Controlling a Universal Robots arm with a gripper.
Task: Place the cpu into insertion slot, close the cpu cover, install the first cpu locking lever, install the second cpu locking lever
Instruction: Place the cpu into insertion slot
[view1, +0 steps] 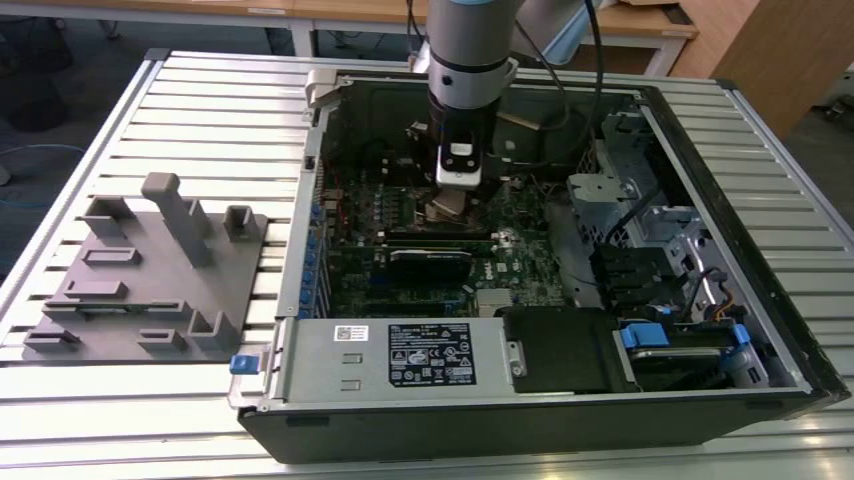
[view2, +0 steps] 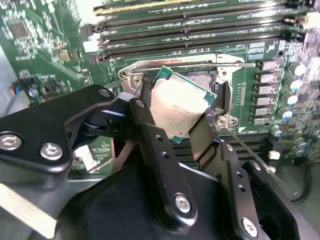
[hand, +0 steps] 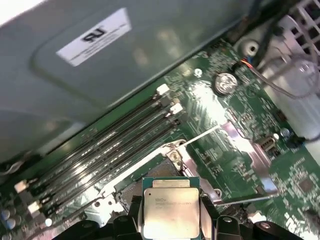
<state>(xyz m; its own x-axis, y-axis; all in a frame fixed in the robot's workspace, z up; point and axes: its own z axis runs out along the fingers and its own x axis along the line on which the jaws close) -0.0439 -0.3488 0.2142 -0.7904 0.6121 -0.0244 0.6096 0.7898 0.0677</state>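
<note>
My gripper (view2: 176, 109) is shut on the cpu (view2: 182, 102), a flat square chip with a dull silver top and green edge, clamped between two black fingers (view2: 150, 125). The chip hangs tilted just above the insertion slot (view2: 202, 80), a dark square socket with a silvery rim on the green board. In the first wrist view the cpu (hand: 171, 212) sits in my gripper (hand: 171, 222) beside the insertion slot (hand: 150, 175). The cpu cover (hand: 247, 152), a silvery plate, stands swung open away from the socket. From outside, my gripper (view1: 454, 195) is down inside the open computer case.
Long black memory slots (view2: 200, 30) run beside the socket. Two thin wire levers (hand: 200, 134) stick out from the socket's sides. The case (view1: 534, 400) holds a power supply, drive cages and cables. A grey fixture plate (view1: 147, 270) lies on the slatted table at the exterior view's left.
</note>
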